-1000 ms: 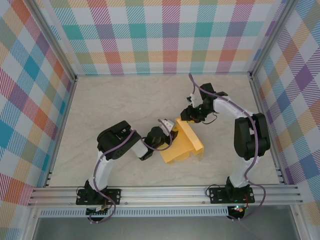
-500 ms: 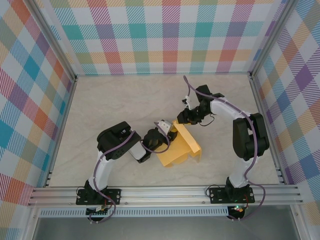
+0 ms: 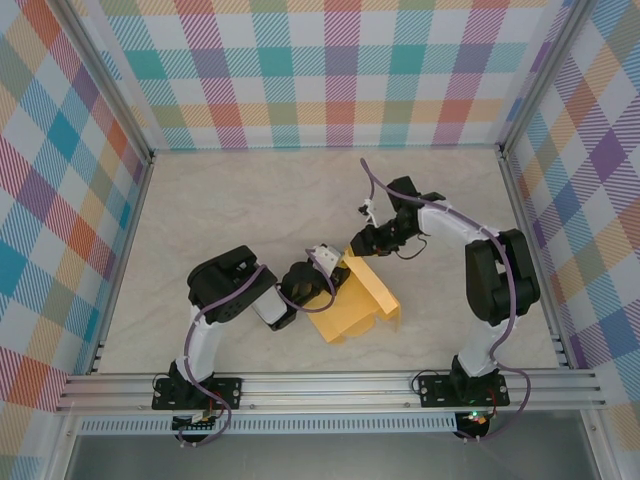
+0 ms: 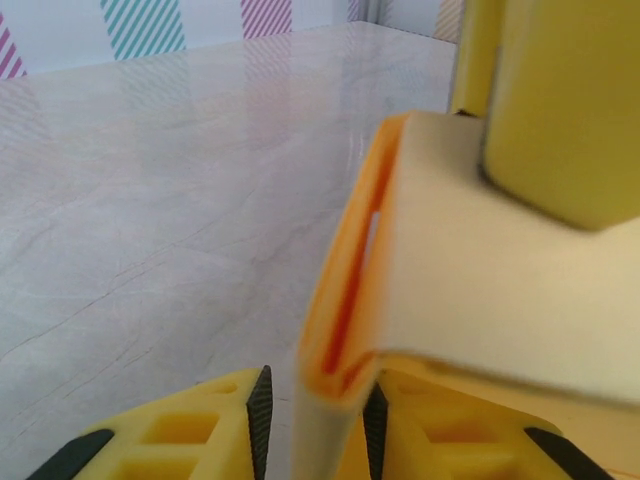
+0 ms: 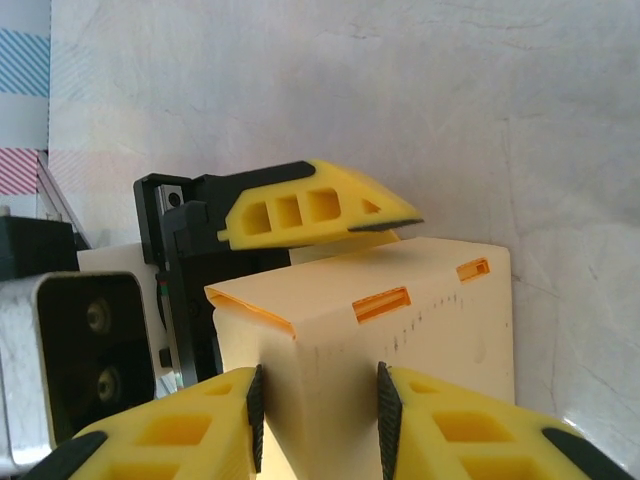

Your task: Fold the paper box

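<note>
The paper box (image 3: 357, 305) is yellow-orange card, partly folded, and sits mid-table between my two arms. My left gripper (image 3: 330, 272) is at its left edge. In the left wrist view a doubled card flap (image 4: 345, 330) stands between the left gripper (image 4: 315, 395) pads. The right pad touches it and a thin gap shows at the left pad. My right gripper (image 3: 361, 243) is at the box's far corner. Seen from the right wrist, this gripper (image 5: 320, 392) is shut on a wall of the box (image 5: 420, 320), with both pads against the card.
Plaid walls enclose the pale marble table (image 3: 220, 210) on three sides. An aluminium rail (image 3: 320, 388) runs along the near edge. The two grippers are very close together: a left finger (image 5: 320, 205) hangs just over the box top.
The box and both grippers have shifted toward the near left, and the right arm has reached further in after it.
</note>
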`<state>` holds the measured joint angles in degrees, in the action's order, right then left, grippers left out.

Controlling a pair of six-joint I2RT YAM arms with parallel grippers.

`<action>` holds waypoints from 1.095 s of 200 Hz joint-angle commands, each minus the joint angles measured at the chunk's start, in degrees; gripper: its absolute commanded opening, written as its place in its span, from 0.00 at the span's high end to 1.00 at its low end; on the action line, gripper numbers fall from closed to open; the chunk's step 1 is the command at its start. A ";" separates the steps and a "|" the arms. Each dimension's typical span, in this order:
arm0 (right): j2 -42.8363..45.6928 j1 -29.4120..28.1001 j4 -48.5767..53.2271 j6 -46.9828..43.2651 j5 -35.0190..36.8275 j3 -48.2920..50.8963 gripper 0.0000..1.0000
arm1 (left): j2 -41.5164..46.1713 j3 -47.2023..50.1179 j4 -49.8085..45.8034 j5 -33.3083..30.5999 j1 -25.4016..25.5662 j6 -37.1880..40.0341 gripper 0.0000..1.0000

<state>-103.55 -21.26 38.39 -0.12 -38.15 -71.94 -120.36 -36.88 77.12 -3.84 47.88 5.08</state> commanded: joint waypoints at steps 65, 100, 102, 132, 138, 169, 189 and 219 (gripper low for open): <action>0.18 -2.24 2.96 -1.09 4.65 2.60 0.66 | -0.75 1.29 3.96 -3.87 2.13 4.59 0.92; 0.95 -2.21 2.24 0.04 5.59 2.57 0.65 | -0.11 0.85 1.67 -8.11 2.26 4.23 0.94; 1.04 -2.21 2.13 0.10 5.62 2.66 0.65 | -0.07 0.74 1.53 -8.60 2.29 4.23 0.94; 2.80 -2.25 0.05 2.26 6.66 4.29 0.65 | 0.21 -0.59 -1.30 -13.41 2.84 3.68 0.85; 3.09 -2.31 -0.28 2.41 6.62 4.52 0.65 | 0.06 -0.76 -1.40 -13.92 2.84 3.44 0.82; 3.43 -2.30 -0.54 2.81 6.84 5.01 0.65 | -1.17 -0.77 -0.07 -15.23 2.84 0.25 0.74; 3.52 -2.39 -0.56 2.94 6.76 5.07 0.65 | -1.60 -0.73 -0.14 -14.48 2.84 0.46 0.73; 3.52 -2.43 0.40 2.24 7.26 4.62 0.65 | -1.88 0.17 -0.16 -14.71 2.84 -0.16 0.73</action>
<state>-100.01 -22.94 34.30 2.55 -33.87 -68.73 -120.70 -36.97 76.82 -15.11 50.89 6.55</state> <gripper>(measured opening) 0.352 0.266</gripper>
